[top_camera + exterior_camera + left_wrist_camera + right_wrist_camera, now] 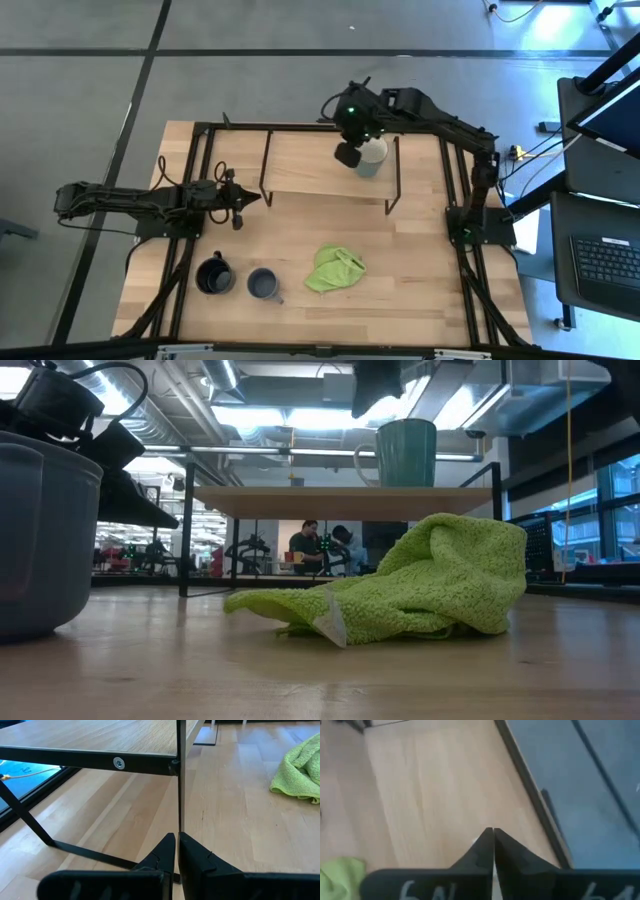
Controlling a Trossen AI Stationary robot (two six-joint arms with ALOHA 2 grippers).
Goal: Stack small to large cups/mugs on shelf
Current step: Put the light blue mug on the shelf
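Nearest the table's front edge stand two mugs side by side, the black mug (214,275) and the small grey-blue mug (264,285), with a crumpled green cloth (335,269) just beside them on bare wood. Further back, at the table's left, my left claw (238,203) waits near the shelf's corner post, its fingers pressed shut on nothing. Beyond that is the shelf (310,165), a low wooden board on thin black legs. The large pale mug (372,156) stands upright on it toward the right end, handle out to one side in the low view. My right claw (348,152) hangs just above and beside that mug, fingers closed together and empty, so I judge the mug is placed and let go. The risk from here is my own arm: the shut fingers are close to the rim, and a sideways pull could clip the mug and slide it toward the shelf's edge. The cloth also lies near the remaining mugs and could snag a reach.
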